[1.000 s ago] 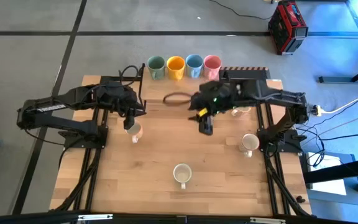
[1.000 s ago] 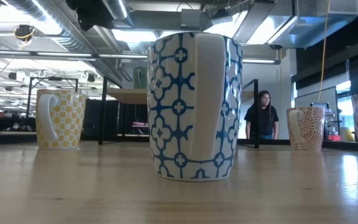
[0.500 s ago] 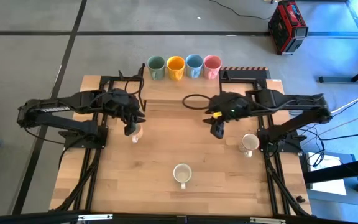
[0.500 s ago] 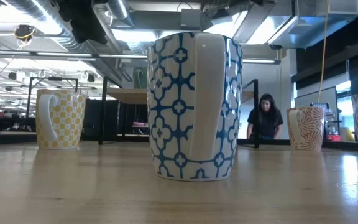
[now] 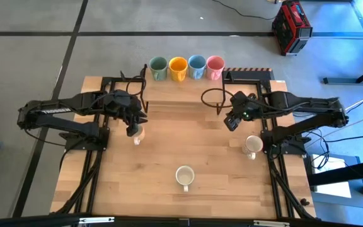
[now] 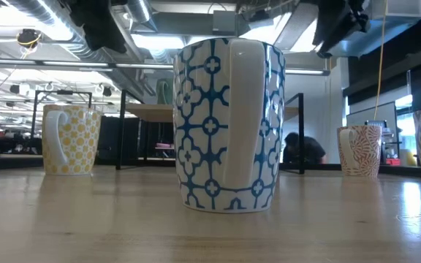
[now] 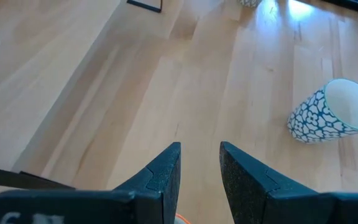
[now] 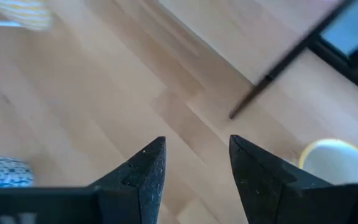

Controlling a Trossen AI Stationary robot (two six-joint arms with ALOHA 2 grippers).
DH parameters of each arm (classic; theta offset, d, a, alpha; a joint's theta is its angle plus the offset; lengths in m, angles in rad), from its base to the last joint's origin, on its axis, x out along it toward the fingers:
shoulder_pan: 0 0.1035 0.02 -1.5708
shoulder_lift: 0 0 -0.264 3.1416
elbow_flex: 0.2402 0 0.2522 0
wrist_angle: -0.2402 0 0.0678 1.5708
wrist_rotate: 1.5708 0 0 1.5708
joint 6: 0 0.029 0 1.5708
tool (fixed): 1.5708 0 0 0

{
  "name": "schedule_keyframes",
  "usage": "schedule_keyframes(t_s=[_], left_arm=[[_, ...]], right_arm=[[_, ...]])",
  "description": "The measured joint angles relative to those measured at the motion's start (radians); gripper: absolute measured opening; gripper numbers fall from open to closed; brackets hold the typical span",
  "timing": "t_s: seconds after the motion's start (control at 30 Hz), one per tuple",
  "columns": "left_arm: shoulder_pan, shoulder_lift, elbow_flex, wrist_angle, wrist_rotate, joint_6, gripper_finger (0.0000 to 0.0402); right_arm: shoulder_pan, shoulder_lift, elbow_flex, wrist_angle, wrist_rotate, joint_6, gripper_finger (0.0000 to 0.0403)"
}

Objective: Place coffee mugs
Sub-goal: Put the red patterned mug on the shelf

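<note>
Both grippers above table

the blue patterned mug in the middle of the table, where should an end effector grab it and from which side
Probably from straight above, pinching the rim. The blue patterned mug stands upright with its mouth open to the top. Its handle points toward the table's near edge, so one finger inside and one outside the wall on a side away from the handle should hold.

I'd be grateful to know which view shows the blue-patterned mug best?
The low view: the blue-patterned mug fills its centre, upright, handle facing the camera. The high view shows only its rim from above. The left wrist view shows it smaller, off to one side; the right wrist view catches a blurred edge.
</note>
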Motion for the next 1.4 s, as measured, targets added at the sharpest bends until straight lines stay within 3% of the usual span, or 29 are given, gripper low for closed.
schedule_keyframes(t_s=[0.37,0.63,0.77,1.4], left_arm=[[0.000,0.000,0.000,0.000,-0.002,-0.001,0.0105],[0.000,0.000,0.000,0.000,-0.002,-0.006,0.0105],[0.000,0.000,0.000,0.000,-0.002,-0.006,0.0105],[0.000,0.000,0.000,0.000,-0.029,-0.008,0.0105]], right_arm=[[-0.266,0.008,-0.007,-0.150,-0.120,-0.029,0.0172],[-0.460,0.009,-0.148,-0.134,-0.207,-0.161,0.0243],[-0.512,0.009,-0.245,-0.112,-0.209,-0.269,0.0254],[-0.532,0.065,-0.414,0.031,-0.192,-0.629,0.0170]])
